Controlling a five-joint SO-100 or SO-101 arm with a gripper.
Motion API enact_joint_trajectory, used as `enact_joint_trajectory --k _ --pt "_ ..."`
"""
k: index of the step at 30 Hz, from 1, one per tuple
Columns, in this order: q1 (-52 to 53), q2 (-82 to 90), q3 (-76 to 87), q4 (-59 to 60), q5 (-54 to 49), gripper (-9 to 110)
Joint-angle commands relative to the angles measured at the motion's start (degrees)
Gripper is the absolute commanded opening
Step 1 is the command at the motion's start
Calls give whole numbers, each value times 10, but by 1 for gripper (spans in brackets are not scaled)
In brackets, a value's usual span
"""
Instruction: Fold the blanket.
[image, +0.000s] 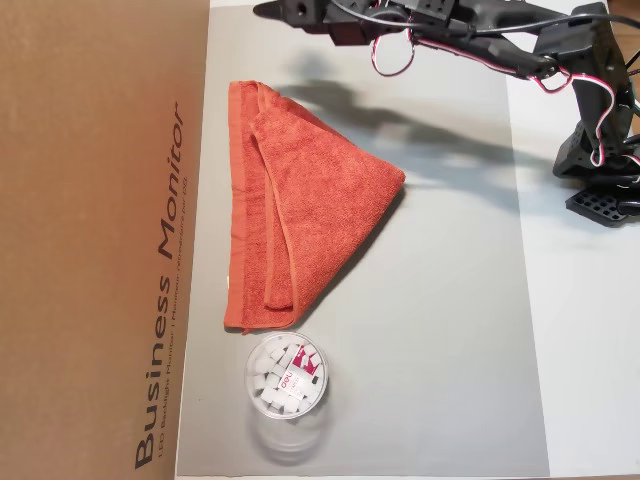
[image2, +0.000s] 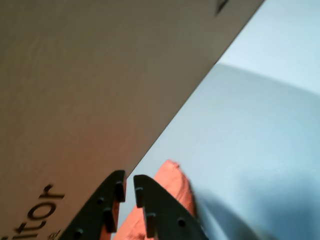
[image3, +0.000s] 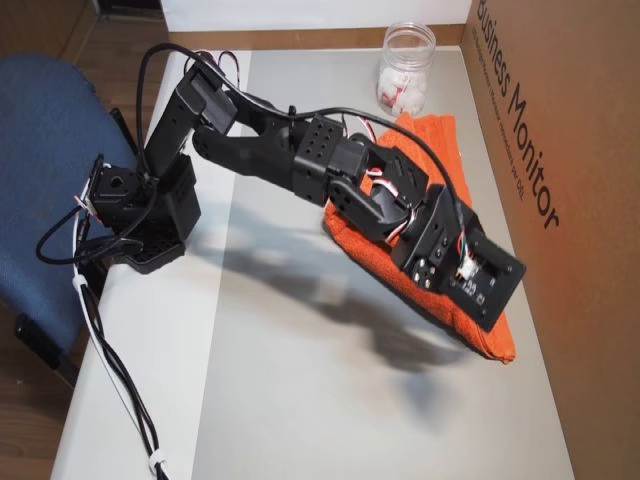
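The blanket (image: 300, 200) is an orange-red terry towel lying folded into a rough triangle on the grey mat (image: 440, 320), its long hemmed edge beside the cardboard box. In the wrist view my gripper (image2: 128, 183) has its two black fingers almost together with nothing between them. A corner of the blanket (image2: 172, 187) shows just past and below the fingertips. From another overhead view my arm reaches over the blanket (image3: 490, 338). The wrist board hides the fingers there. The arm's end (image: 300, 12) sits at the top edge of an overhead view, above the blanket's upper corner.
A large cardboard box (image: 100, 240) marked "Business Monitor" borders the mat along the blanket's long edge. A clear round tub (image: 287, 375) of white pieces stands just past the blanket's lower end. The arm's base (image3: 140, 220) is clamped at the table edge by a blue chair (image3: 40, 150).
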Motion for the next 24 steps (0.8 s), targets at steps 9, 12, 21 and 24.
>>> enact_joint_trajectory --k 9,12,21,24 --pt "-48 30 -15 76 -20 7" --pt "-62 57 9 159 -54 9" --pt "-107 133 115 243 -61 14" --pt "-122 150 142 240 -61 14"
